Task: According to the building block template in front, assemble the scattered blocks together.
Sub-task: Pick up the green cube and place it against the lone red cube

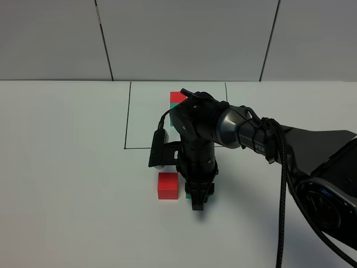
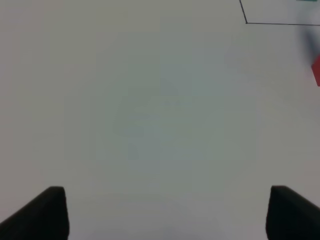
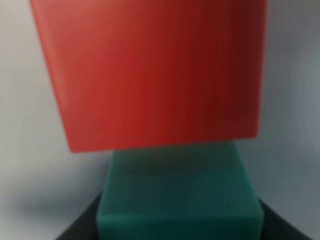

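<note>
Teal-green matte cube [image 3: 180,200] touches my closed right gripper [image 1: 198,203], a small gap away from a bright red matte cube [image 3: 150,75]; left gripper [image 2: 165,215] spread wide.

The teal-green cube [image 3: 180,195] sits between the fingers of the right gripper [image 1: 198,200] and is a small gap away from the bright red cube [image 1: 168,185] just beside it. The black-framed template [image 1: 177,99] lies well apart from the gripper, partly hidden.

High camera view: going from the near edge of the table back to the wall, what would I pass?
Red block → front line of the drawn black frame → red-and-green pair inside the frame → wall. The hand, holding the green block, overlaps the red block's depth, so I leave it out.
</note>
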Tool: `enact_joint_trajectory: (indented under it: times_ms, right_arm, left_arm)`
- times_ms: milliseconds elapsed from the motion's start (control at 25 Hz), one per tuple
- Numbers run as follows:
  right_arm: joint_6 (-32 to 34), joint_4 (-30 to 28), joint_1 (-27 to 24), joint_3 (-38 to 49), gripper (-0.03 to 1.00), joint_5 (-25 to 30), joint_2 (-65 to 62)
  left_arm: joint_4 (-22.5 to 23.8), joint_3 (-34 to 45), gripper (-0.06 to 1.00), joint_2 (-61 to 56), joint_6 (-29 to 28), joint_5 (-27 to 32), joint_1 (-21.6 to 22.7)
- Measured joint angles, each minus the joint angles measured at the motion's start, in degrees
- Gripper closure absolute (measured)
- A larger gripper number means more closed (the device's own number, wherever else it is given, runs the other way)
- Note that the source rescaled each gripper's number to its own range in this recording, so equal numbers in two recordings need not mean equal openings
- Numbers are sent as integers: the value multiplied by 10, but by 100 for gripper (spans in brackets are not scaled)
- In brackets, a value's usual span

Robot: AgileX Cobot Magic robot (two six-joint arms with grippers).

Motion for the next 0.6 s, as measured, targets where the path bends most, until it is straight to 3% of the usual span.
enact_joint_trajectory:
  times_ms: [600]
  right_arm:
    - [0,14,6,-1,96,-3,0]
  left_arm:
    - [0,0,15,0,0,0,0]
